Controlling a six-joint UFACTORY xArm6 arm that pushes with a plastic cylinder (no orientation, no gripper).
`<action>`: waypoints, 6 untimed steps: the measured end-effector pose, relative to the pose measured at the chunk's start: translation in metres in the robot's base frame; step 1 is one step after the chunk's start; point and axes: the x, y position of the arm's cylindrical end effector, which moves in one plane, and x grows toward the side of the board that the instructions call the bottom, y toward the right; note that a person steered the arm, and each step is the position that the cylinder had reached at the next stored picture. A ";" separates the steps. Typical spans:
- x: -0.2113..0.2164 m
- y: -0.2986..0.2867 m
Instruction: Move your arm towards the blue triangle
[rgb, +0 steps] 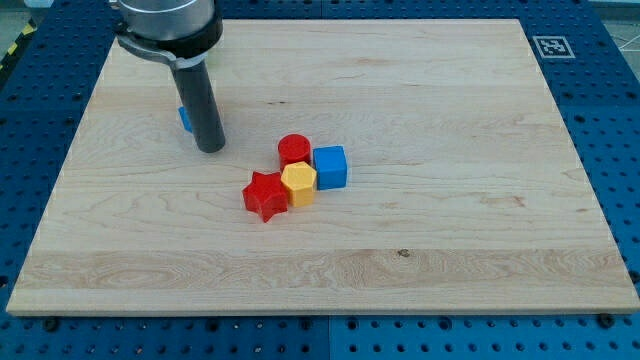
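The blue triangle (184, 118) is mostly hidden behind my rod at the board's upper left; only a small blue sliver shows at the rod's left side. My tip (210, 148) rests on the board just below and to the right of that sliver, close to or touching the block. A cluster sits near the middle: a red cylinder (294, 149), a blue cube (331, 166), a yellow hexagon (299, 183) and a red star (265, 195).
The wooden board (450, 230) lies on a blue pegboard table. A black and white marker tag (551, 45) sits at the board's upper right corner.
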 end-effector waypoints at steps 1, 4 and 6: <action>-0.010 0.000; -0.042 0.000; -0.017 -0.004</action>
